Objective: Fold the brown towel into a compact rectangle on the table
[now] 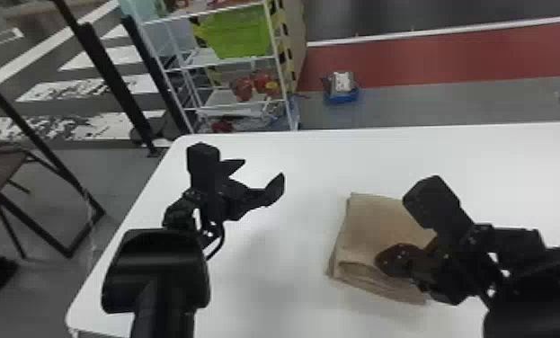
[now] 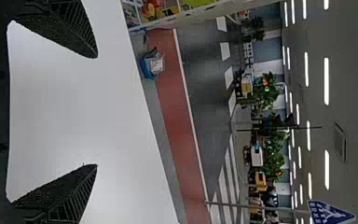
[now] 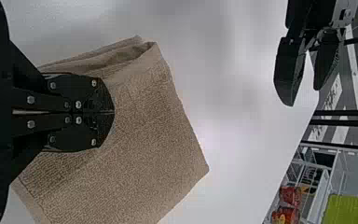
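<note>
The brown towel (image 1: 373,220) lies right of centre in the lower half of the head view, folded in layers on the white table (image 1: 481,155), its lower edge a little rumpled and its layers not quite flush at the lower left corner. Over its lower right part is the right gripper (image 3: 113,112), its fingers closed together; whether any cloth is pinched between them I cannot tell. The left gripper (image 1: 264,168), left of centre, is released, fingers spread, well apart from the towel. The fold looks nearly done, so the risk is mostly in undoing it. If the right fingertips have caught a layer, lifting would probably drag the top flap open; if they press down while moving sideways, the stack could skew or slide. The puckered lower edge might also spring up once nothing weighs on it.
</note>
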`<state>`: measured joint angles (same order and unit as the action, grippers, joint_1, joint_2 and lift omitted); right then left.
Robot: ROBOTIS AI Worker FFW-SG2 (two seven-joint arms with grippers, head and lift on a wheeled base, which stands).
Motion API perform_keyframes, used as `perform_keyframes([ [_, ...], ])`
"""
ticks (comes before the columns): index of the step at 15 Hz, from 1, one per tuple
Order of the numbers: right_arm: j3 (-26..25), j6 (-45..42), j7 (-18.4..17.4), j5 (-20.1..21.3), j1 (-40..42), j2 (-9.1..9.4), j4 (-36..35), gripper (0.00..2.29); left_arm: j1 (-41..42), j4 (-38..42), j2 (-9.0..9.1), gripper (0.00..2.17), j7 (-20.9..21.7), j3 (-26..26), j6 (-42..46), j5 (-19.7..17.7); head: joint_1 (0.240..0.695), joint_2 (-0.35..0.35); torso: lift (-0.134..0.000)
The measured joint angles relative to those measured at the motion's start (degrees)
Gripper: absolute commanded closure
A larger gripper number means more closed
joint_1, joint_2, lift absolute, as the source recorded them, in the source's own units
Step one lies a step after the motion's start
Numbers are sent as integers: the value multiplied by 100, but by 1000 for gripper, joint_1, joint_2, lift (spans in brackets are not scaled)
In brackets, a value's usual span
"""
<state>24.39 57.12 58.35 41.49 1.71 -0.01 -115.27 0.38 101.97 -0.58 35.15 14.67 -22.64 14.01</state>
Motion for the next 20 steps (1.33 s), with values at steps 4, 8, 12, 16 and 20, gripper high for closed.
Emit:
perform_keyframes([
  [4, -308, -19, -8, -145, 39, 2, -279, 1659, 118, 211, 6, 36, 9, 140, 0, -200, 695, 301, -134],
  [8, -997, -87, -210, -401, -26, 1, -331, 1663, 179, 288, 6, 36, 27, 193, 0, -273, 695, 253, -134],
  [12, -1341, -304, -545, -505, -471, 1, 512, 1659, 271, 297, 6, 36, 10, 192, 16, -311, 695, 204, -134],
  [16, -1602, -436, -572, -746, -637, 1, 932, 1659, 300, 310, 6, 36, 16, 210, 18, -346, 695, 186, -134],
  [20, -2121, -289, -526, -1654, -394, 1, -75, 1659, 378, 446, 6, 36, 36, 251, 10, -355, 695, 184, -134],
])
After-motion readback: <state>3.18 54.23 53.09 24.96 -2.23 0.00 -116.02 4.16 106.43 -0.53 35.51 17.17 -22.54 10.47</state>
